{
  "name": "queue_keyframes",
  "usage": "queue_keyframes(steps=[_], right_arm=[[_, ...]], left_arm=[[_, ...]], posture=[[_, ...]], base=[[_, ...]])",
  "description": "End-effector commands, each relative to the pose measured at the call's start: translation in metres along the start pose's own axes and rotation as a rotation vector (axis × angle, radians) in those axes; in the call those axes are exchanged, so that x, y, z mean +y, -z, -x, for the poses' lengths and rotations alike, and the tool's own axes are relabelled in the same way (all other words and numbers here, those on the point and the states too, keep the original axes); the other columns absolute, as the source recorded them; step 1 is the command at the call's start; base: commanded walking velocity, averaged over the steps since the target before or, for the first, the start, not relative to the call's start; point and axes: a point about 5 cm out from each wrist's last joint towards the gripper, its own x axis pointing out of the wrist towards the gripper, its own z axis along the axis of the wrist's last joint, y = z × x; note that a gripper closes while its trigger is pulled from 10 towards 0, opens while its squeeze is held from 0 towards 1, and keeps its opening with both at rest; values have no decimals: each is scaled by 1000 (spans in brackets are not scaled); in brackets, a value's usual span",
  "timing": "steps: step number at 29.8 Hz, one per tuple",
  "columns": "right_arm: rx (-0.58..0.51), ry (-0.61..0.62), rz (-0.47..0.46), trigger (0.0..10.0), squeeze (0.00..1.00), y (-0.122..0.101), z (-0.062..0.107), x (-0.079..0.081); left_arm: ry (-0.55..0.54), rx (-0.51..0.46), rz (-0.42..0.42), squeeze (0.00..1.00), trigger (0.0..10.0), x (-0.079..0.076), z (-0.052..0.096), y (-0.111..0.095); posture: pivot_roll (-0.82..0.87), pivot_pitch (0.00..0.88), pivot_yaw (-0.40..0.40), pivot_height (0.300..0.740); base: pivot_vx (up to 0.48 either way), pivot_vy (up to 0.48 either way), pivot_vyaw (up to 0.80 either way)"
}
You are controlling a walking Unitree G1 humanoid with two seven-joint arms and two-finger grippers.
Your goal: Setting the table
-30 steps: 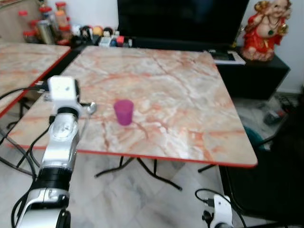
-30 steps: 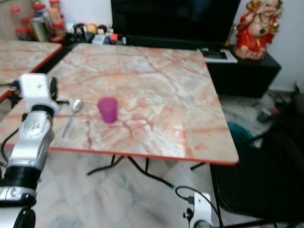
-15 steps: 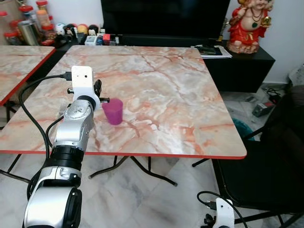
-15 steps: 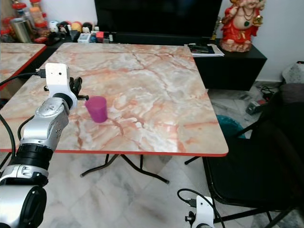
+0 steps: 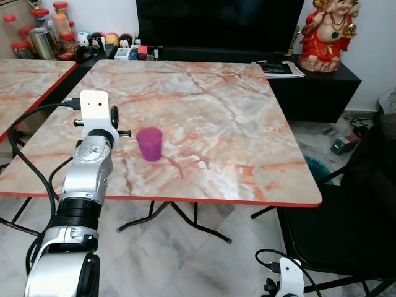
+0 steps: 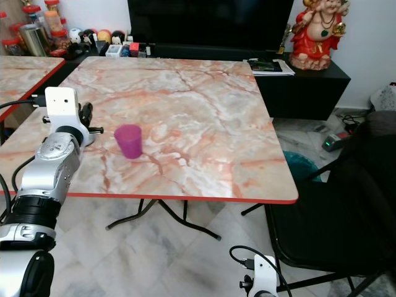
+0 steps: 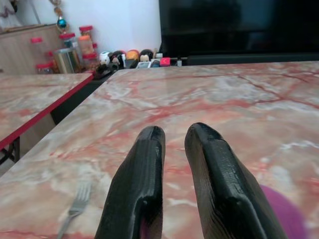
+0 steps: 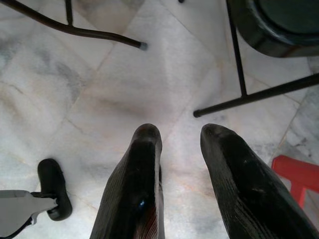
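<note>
On the marble table [image 5: 210, 117], a purple cup [image 5: 150, 143].
Contents unseen; left gripper [image 7: 172, 139] beside it, fingers slightly parted, holding nothing.

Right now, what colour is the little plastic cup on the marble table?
The small plastic cup is magenta-purple, clearest in the left eye view.

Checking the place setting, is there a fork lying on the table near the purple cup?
Yes, the left wrist view shows a fork lying flat on the marble table, beside the purple cup.
</note>
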Motion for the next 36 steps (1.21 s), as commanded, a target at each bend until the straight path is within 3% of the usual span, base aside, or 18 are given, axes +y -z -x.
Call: queue_keyframes(steps=[1, 7, 13, 20, 28, 36], right_arm=[[3, 8, 3, 10000, 0, 0, 0, -4], [1, 10, 3, 10000, 0, -1, 0, -4], [0, 9, 4, 10000, 0, -2, 0, -5], [-1, 2, 21, 10000, 0, -3, 0, -5], [0, -9, 21, 10000, 0, -1, 0, -2], [3, -14, 28, 10000, 0, 0, 0, 1]], left_arm=[[0, -26, -8, 0, 10000, -1, -2, -12], [-20, -9, -6, 0, 10000, 4, -3, -13], [-52, -19, 64, 0, 10000, 11, -3, -15], [-109, -10, 57, 0, 10000, 23, -2, -16], [-145, -5, 29, 0, 10000, 33, -1, -19], [-146, -9, 22, 0, 10000, 33, -2, -24]], posture=[[41, 0, -17, 728], [40, 0, -18, 728], [42, 0, -20, 728], [43, 0, -19, 728], [44, 0, -15, 728], [44, 0, -8, 728]], base=[[0, -398, 0], [0, -263, 0], [0, 0, 0], [0, 0, 0], [289, 0, 309], [302, 0, 0]])
